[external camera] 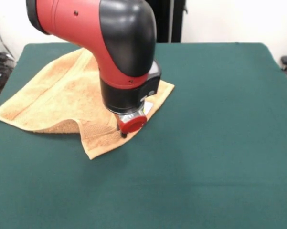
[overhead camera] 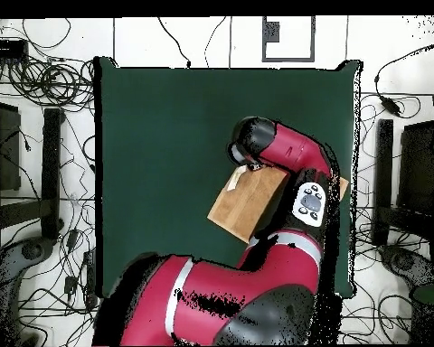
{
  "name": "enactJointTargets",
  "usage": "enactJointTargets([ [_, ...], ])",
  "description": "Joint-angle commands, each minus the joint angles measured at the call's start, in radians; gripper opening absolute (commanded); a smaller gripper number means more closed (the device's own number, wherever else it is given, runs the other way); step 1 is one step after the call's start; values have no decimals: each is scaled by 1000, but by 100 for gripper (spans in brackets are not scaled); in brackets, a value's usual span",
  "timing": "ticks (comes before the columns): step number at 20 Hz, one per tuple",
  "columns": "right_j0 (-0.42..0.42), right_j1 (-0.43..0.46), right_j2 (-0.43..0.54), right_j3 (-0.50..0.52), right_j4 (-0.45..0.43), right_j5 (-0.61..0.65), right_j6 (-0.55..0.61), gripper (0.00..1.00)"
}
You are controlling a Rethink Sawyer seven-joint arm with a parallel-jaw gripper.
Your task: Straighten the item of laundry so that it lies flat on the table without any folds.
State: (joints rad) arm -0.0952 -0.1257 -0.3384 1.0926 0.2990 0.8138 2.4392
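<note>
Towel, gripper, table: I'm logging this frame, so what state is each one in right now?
towel: rumpled, one corner folded over near the gripper, its left edge at the table's edge.
gripper: down on the towel's near corner; open or shut cannot be told.
table: green cloth smooth, bare apart from the towel.
arm: bent low over the towel.

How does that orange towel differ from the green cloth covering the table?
The towel is orange-tan and fluffy, while the table cover is dark green and plain. The towel is small and takes up one corner area; the table cover spreads far wider. The towel is rumpled, with a fold near the arm's tip; the table cover lies smooth. Both are fabric.
</note>
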Motion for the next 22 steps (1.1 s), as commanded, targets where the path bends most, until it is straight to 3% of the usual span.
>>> enactJointTargets([
  [1,81,46,37,-60,110,114,405,0],
  [22,150,167,-62,-287,185,269,639,0],
])
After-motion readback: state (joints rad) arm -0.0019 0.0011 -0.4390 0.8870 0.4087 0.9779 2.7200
